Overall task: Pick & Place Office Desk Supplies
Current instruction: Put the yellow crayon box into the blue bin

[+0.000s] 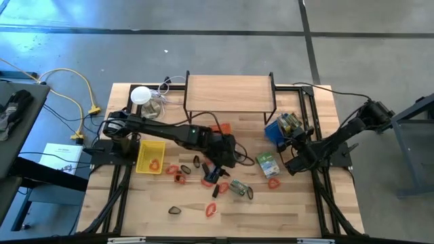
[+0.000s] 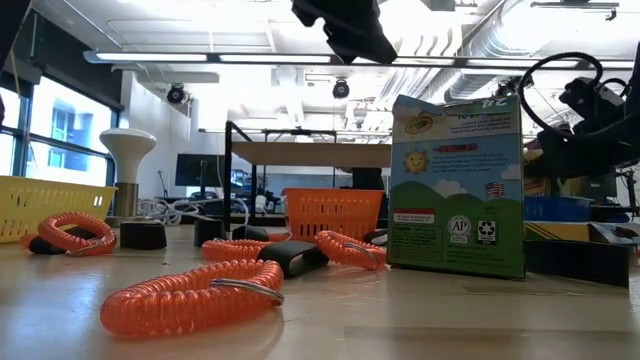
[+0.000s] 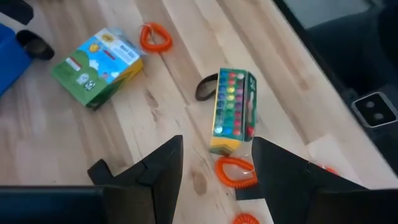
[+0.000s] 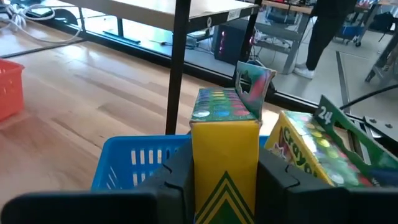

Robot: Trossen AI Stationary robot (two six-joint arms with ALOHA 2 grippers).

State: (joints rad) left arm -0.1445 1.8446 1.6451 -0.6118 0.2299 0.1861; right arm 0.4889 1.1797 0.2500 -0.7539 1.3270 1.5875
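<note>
Two boxes in play.

Crayon box [image 4: 224, 134] is upright (flap open, crayon tips showing), clamped between the right gripper's [image 4: 225, 169] fingers [image 4: 180, 177]. It's held over the blue tray [image 4: 134, 163] at the right of the counter [image 3: 155, 124]. Second box [image 4: 323, 149] is already leaning in that tray, just beside the held one. I read this as the place step: lower it into the free slot beside the second box, then release. Risk is the held box catching on its neighbour or the tray wall.

Open box [image 3: 231, 111] lies flat mid-counter, crayons facing up. Left gripper [image 3: 217, 142] hovers above it with fingers spread and nothing in them. The box sits just ahead of the gap, not yet between the fingers, and its long axis runs roughly along the wrist's line of sight. I take this as pre-grasp. Next it needs to drop down, straddle the box's narrow width and close.

Clutter around that box:
- coil [image 3: 236, 171] touching or nearly touching its end nearest the fingers, could get pinched
- black clip [image 3: 205, 87] against its side
- green box [image 3: 96, 65] and another coil [image 3: 154, 37] well apart, towards the right arm

More coils are loose on the near half. A yellow tray [image 1: 150, 156] sits at left.
</note>
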